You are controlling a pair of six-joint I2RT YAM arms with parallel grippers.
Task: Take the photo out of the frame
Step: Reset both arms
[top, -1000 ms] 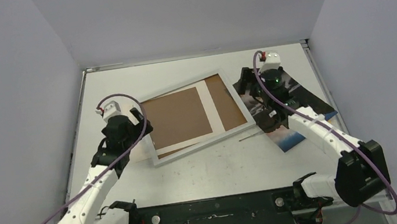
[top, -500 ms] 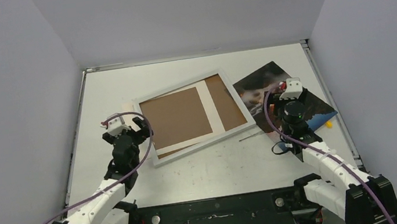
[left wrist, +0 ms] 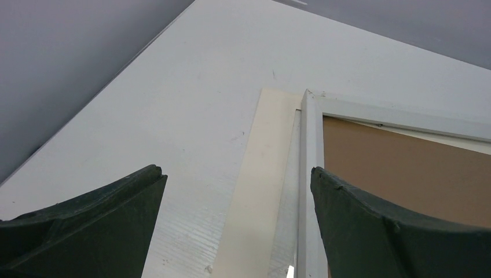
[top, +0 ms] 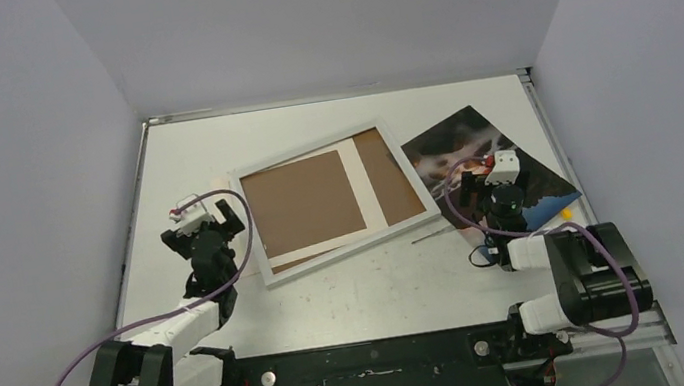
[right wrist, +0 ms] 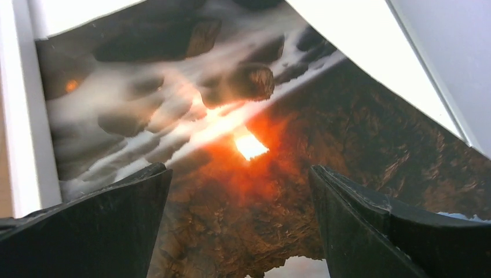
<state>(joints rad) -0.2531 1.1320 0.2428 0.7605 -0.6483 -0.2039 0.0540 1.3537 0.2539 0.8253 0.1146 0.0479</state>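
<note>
- Directions taken from the table [top: 363, 296] centre, with twelve o'clock at the far wall.
- The photo [top: 447, 143] lies flat on the table at about two o'clock. It is outside the frame [top: 355, 245], print side up, with the orange glow showing.
- In the right wrist view, its left edge runs just beside the frame's white right rail. I cannot tell whether they touch or overlap.
- The frame sits near the centre, tilted, back side up, with the brown backing board [top: 304, 203] inside it.
- A cream mat sheet [left wrist: 255, 174] pokes out from under the frame's nine o'clock rail.
- The left gripper [left wrist: 235, 169] is at nine o'clock, beside that rail. Its jaws are spread wide with nothing between them.
- The right gripper [right wrist: 240, 168] hangs low over the photo at three o'clock. Its jaws are released too and are not pinching the print.
- Both arms are folded close to their bases.
- Judgement: the extraction step looks finished, since the print is free of the frame and neither arm holds anything.
- Next move, as I read it: little remains beyond parking the arms. The right arm should lift straight up so that its fingers do not drag the print.
</note>
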